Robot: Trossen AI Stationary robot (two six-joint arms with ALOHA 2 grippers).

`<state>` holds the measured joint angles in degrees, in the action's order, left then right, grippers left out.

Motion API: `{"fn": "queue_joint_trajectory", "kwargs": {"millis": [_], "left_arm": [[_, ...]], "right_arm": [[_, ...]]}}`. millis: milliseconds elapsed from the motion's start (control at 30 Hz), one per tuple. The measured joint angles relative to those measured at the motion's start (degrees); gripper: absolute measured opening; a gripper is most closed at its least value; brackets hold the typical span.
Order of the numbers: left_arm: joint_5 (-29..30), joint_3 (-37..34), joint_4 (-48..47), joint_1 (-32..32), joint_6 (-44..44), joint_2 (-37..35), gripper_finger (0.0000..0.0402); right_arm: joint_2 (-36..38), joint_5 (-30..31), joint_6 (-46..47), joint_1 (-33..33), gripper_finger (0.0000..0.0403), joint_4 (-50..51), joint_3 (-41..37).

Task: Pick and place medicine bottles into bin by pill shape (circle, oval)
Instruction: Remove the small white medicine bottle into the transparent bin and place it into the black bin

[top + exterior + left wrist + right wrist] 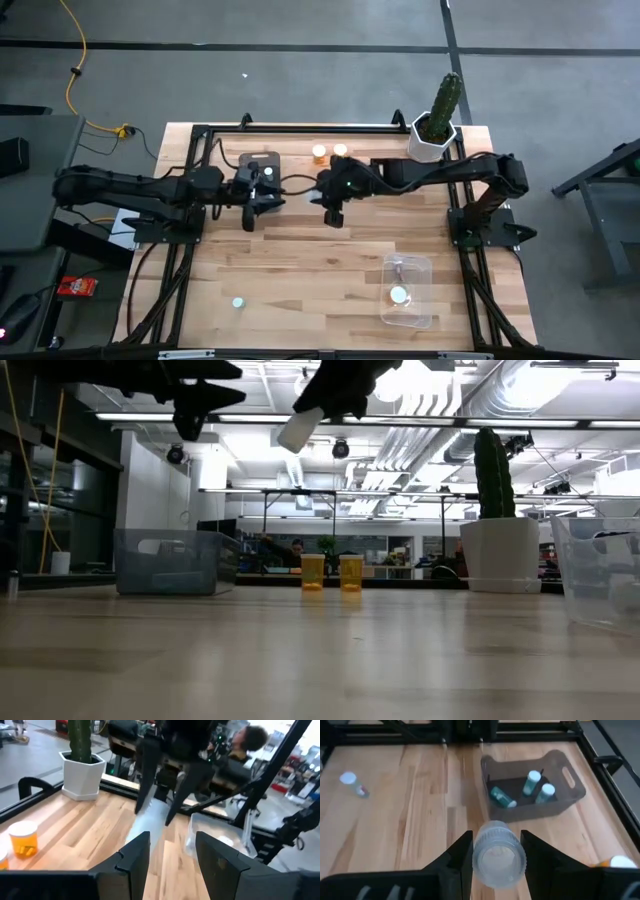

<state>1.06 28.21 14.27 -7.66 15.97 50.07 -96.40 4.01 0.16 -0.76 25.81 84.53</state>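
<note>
Right end effector [492, 851] pinches a pale bottle [498, 854] above the bench, so hold it up for the left one to take; left end effector [172, 851] spread, empty.

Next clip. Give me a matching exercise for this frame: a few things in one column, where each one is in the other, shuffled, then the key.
Things:
1. pale bottle
2. two orange bottles
3. cactus pot
4. lone teal-capped bottle

Places:
A. far right corner of the table
B. lying alone on the near left boards
C. between the right gripper fingers, raised above the table
D. standing side by side near the far edge

Pairs: 1-C, 2-D, 3-A, 4-B
</note>
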Motion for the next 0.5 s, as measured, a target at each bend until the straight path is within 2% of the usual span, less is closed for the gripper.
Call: {"fn": "queue_joint_trajectory", "kwargs": {"millis": [267,500], "left_arm": [[0.0,0.8,0.1,0.0,-0.6,3.5,0.0149],[-0.2,0.8,0.1,0.0,-0.2,7.9,0.015]], "right_arm": [[0.0,-4.1,1.1,-1.2,0.0109,0.4,0.6],[-0.1,-6.2,1.4,0.1,0.0109,-4.0,0.6]]}}
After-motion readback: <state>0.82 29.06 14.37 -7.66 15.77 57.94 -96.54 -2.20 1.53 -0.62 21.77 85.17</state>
